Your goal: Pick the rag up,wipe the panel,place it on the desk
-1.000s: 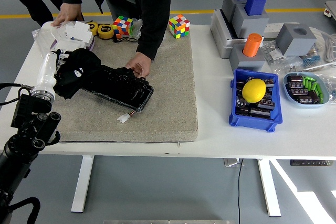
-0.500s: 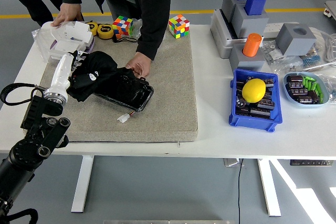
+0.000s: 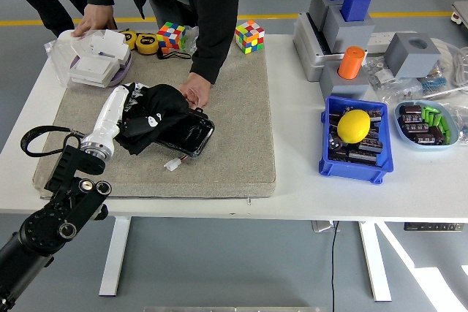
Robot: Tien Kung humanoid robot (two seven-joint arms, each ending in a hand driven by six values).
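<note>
Shifted rightward along the panel [image 3: 179, 133] since a second ago: left hand [image 3: 128, 111] and black rag [image 3: 155, 111].
Fingers closed on the rag, pressing it onto the glossy black panel on the grey mat [image 3: 234, 115]; a person's hand [image 3: 196, 93] steadying the panel's far end.

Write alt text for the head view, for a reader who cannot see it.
The robot's left hand presses a black rag onto a glossy black panel lying on a beige mat, while a person's hand steadies the panel's far edge. To the right, a blue bin holds a yellow lemon.
</note>
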